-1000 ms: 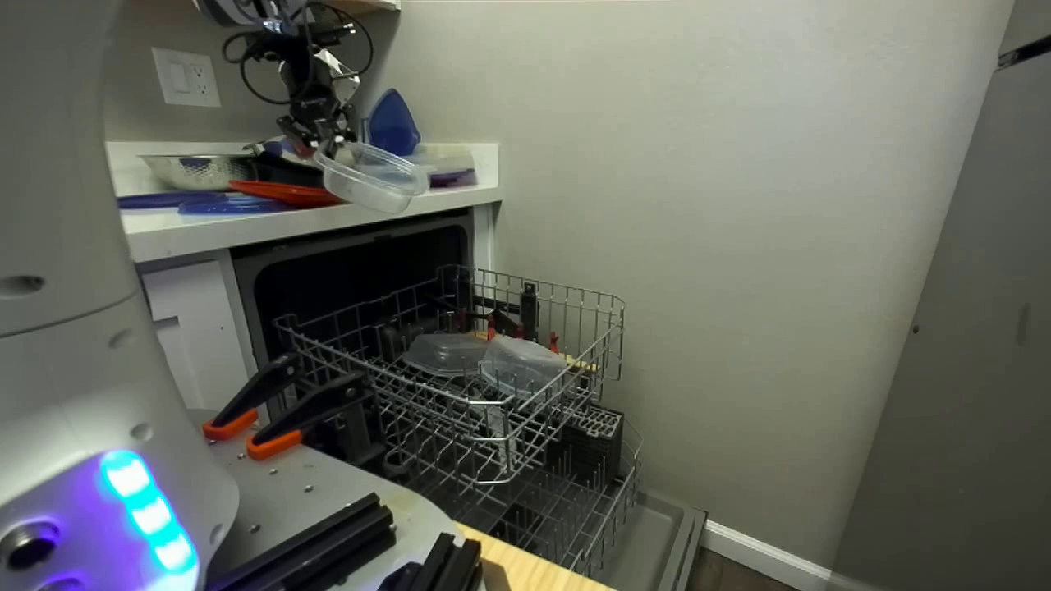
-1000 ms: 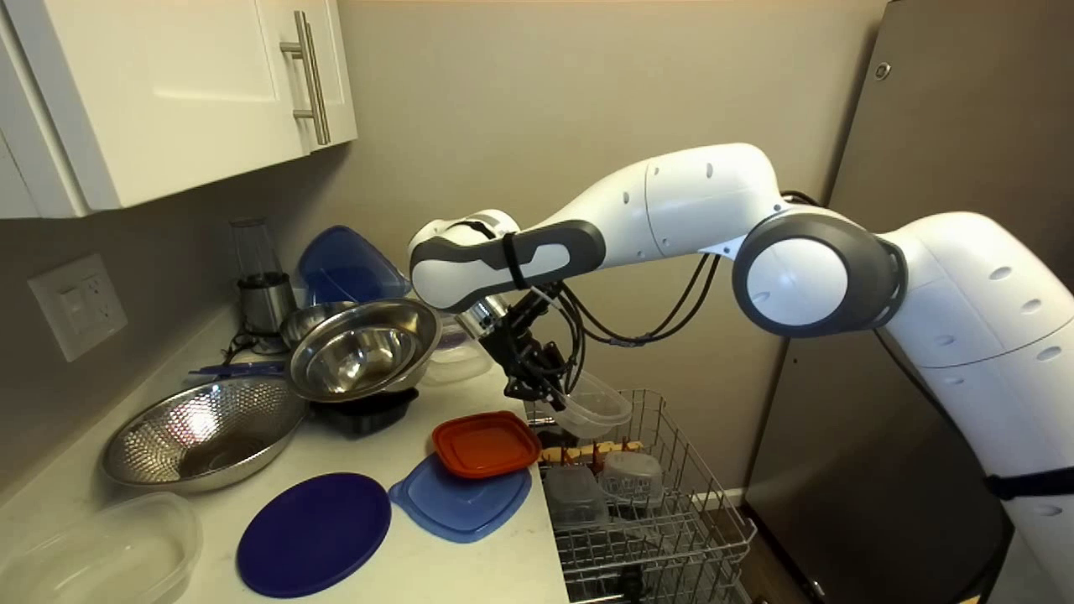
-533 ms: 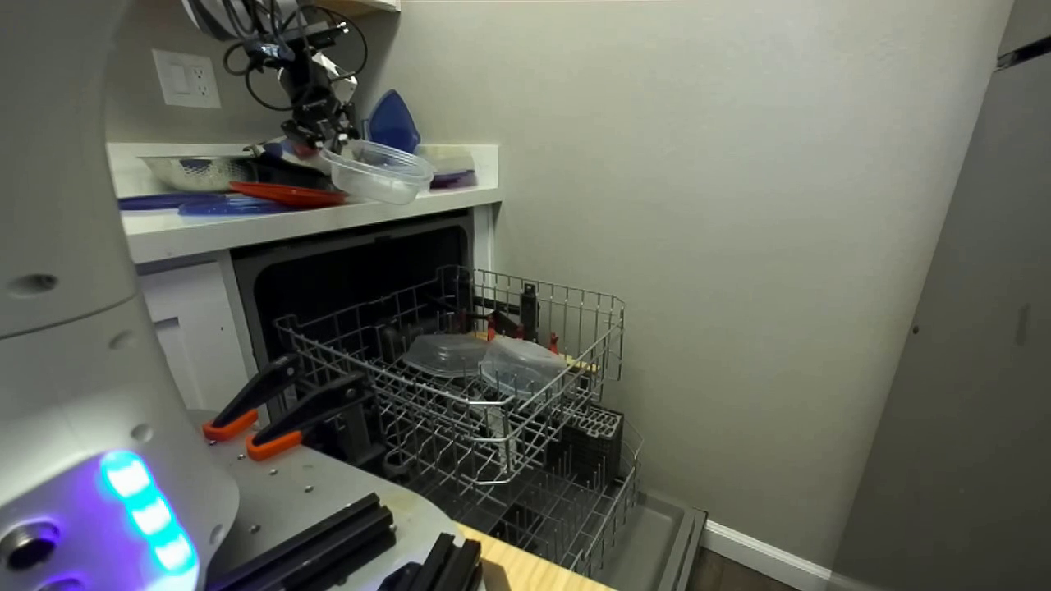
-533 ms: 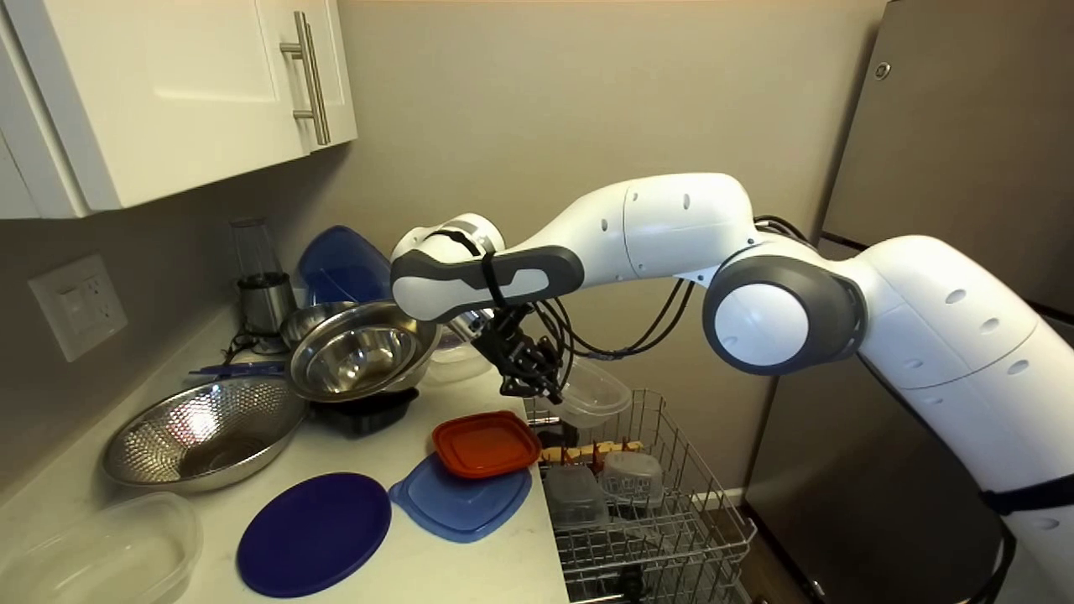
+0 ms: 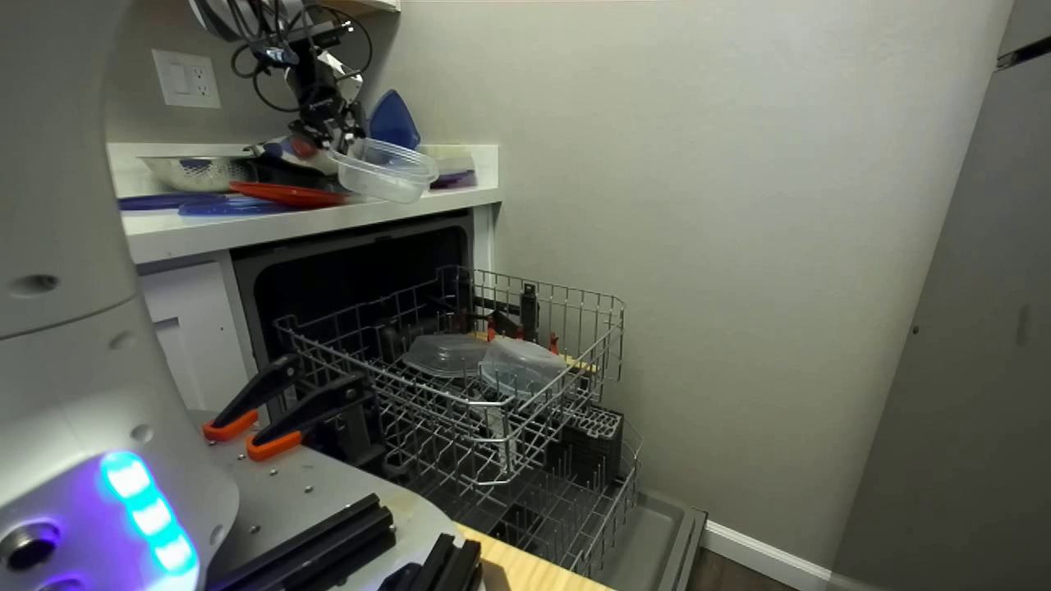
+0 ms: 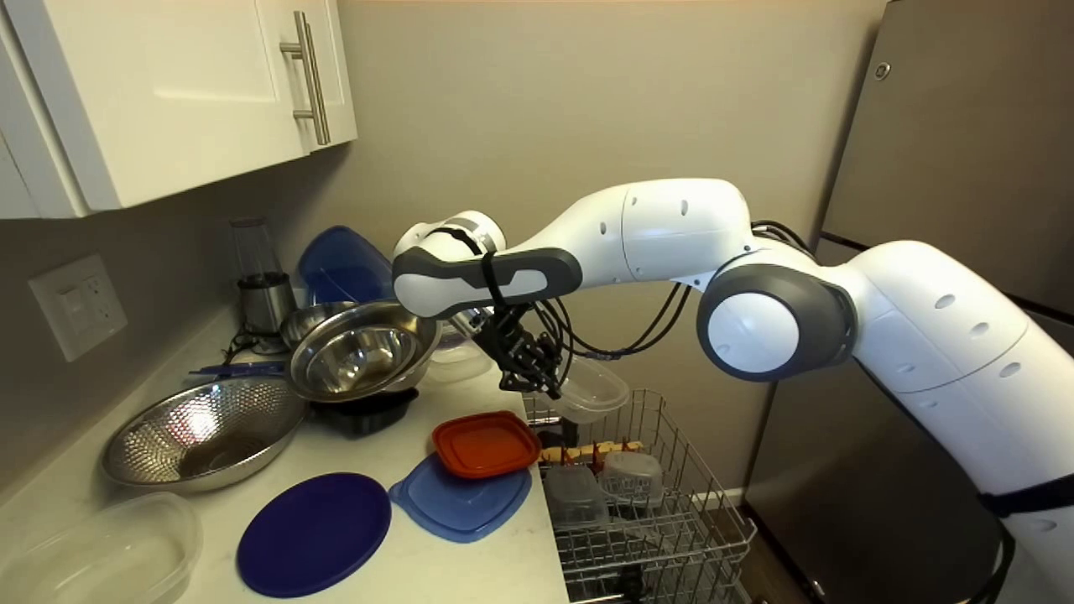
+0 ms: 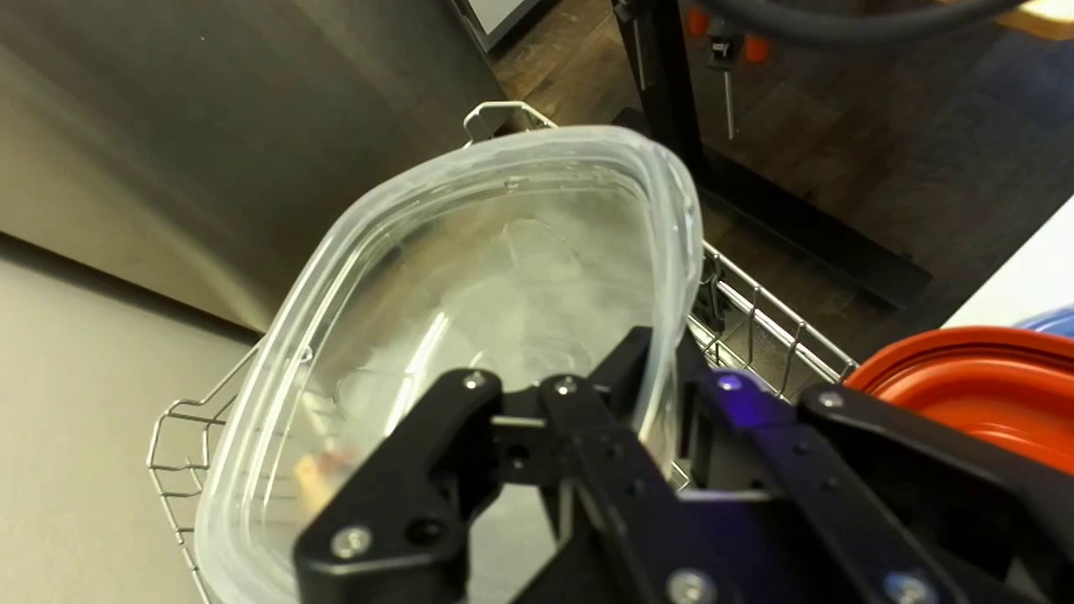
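Observation:
My gripper [image 7: 663, 361] is shut on the rim of a clear plastic container [image 7: 503, 285], with one finger inside the wall and one outside. In both exterior views the gripper [image 5: 335, 146] [image 6: 554, 387] holds the container [image 5: 387, 172] [image 6: 594, 393] in the air, tilted, beyond the counter's edge. It hangs above the pulled-out upper dishwasher rack [image 5: 612, 328] [image 6: 705, 470]. Two clear containers, one at the rack's middle [image 5: 447, 355] and one nearer its outer side [image 5: 521, 365], sit in that rack. A red lid [image 6: 487, 445] lies on the counter near the gripper.
The white counter [image 6: 503, 570] bears a blue lid [image 6: 461, 507], a dark blue round lid [image 6: 315, 534], a colander [image 6: 210, 436], steel bowls [image 6: 361, 361] and another clear container [image 6: 109, 549]. A wall cabinet [image 6: 185, 92] hangs above. A wall [image 5: 739, 246] stands beside the rack.
The gripper and held container have risen slightly and shifted right in an exterior view, and the container is less steeply tilted. The arm's elbow has lowered. The container stays gripped.

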